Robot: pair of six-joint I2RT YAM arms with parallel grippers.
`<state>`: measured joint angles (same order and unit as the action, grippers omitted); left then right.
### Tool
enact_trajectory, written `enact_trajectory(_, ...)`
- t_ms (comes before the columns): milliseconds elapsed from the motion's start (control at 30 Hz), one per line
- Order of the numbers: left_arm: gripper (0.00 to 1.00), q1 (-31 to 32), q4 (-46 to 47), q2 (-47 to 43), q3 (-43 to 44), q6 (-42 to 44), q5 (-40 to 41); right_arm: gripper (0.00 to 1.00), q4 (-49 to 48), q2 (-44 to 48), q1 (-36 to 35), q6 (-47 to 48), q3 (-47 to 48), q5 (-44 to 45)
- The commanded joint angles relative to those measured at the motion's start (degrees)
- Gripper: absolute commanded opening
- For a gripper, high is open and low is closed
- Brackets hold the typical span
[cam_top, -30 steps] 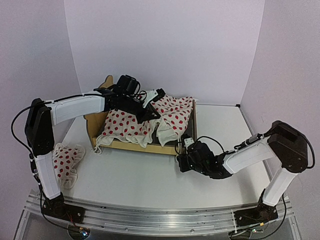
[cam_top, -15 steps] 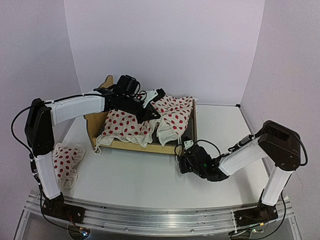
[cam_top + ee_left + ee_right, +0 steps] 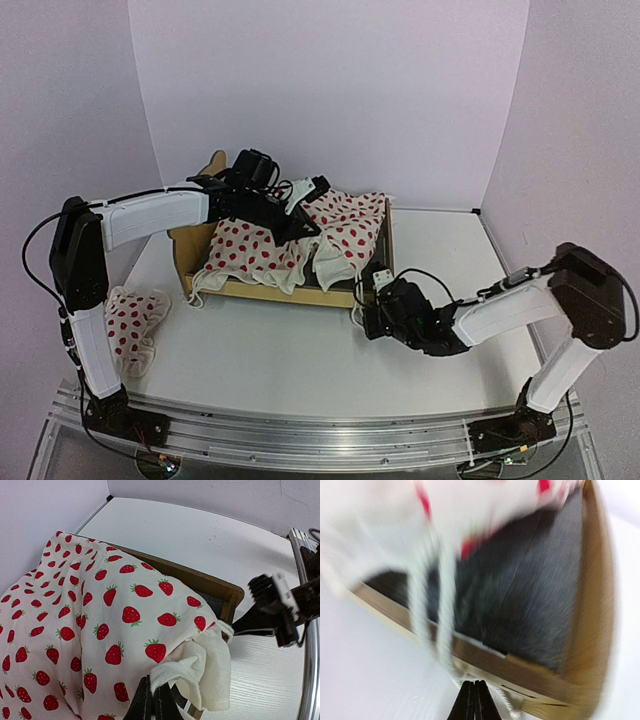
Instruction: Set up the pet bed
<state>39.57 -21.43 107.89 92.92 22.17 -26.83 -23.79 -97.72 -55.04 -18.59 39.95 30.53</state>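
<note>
One plywood bed (image 3: 268,292) mid-table, draped in strawberry cloth (image 3: 100,620)
My left claw (image 3: 152,705) pinches the cloth's fluffy white edge; my right claw (image 3: 474,700), pressed together, sits near two white cords (image 3: 442,615).

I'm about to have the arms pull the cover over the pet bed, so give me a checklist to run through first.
1. The left gripper is shut on the strawberry cloth: ok.
2. The right gripper is shut: ok. Whether it has caught the white cord: cannot tell, its view is blurred.
3. Cloth spread flat over the pet bed: not ok. It is bunched, and the grey mattress pad is bare at the foot end.
4. Dotted pillow on the bed: not ok. It lies on the table by the left arm.
5. Bed standing upright on the table: ok.
</note>
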Motion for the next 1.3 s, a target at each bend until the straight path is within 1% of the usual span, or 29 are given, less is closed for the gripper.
enact_trajectory(0,0.00,-1.08,1.96,-3.48,-0.15,0.15,0.07,0.00,13.66,13.38,0.33,3.20,5.21,-1.64)
enact_trajectory(67,0.00,-1.29,2.19,-3.58,-0.43,0.24,-0.03,0.00,20.15,16.48,0.37,4.51,8.00,-2.36)
enact_trajectory(167,0.00,-1.33,2.54,-3.65,-0.91,0.37,-0.29,0.00,24.77,19.57,0.61,6.87,11.15,-2.59)
enact_trajectory(267,0.00,-1.34,2.67,-3.66,-1.04,0.40,-0.42,0.00,25.88,19.80,1.75,8.53,13.84,-2.89)
enact_trajectory(333,0.00,-1.33,2.88,-3.74,-0.99,0.29,-0.47,0.00,26.01,18.73,2.47,9.33,14.65,-4.92)
enact_trajectory(400,0.00,-1.33,3.01,-3.94,-0.99,0.13,-0.55,0.00,26.15,17.36,2.60,9.10,14.12,-8.23)
enact_trajectory(467,0.00,-1.33,3.04,-4.17,-1.00,-0.01,-0.54,0.04,24.79,16.51,2.62,7.90,11.59,-13.57)
enact_trajectory(533,0.00,-1.39,2.67,-4.37,-0.49,-0.32,-0.34,0.09,19.38,16.11,2.59,6.86,7.99,-18.06)
enact_trajectory(600,0.00,-1.51,1.55,-4.45,0.83,-0.84,-0.63,0.16,14.46,15.62,2.54,5.85,4.92,-20.01)
enact_trajectory(667,0.00,-1.61,0.16,-4.46,2.16,-0.98,-1.37,0.21,9.88,14.48,2.53,5.74,2.20,-19.64)
enact_trajectory(767,0.00,-1.60,-0.80,-4.67,2.23,-1.02,-1.96,0.25,3.13,11.46,2.53,6.77,-0.83,-17.28)
enact_trajectory(867,0.00,-1.60,-0.72,-5.10,1.43,-1.45,-1.75,0.29,-7.91,7.49,2.51,8.60,-5.02,-13.99)
enact_trajectory(933,0.00,-1.60,-0.61,-5.31,1.54,-1.52,-1.74,0.31,-17.54,5.04,2.43,9.58,-8.06,-11.42)
enact_trajectory(1033,0.00,-1.60,-0.27,-5.31,1.62,-1.52,-1.87,0.31,-27.11,0.41,2.29,10.81,-9.86,-6.53)
enact_trajectory(1267,0.00,-1.61,0.49,-5.33,0.88,-1.98,-2.83,0.31,-35.66,-8.83,1.65,12.28,-7.58,-0.35)
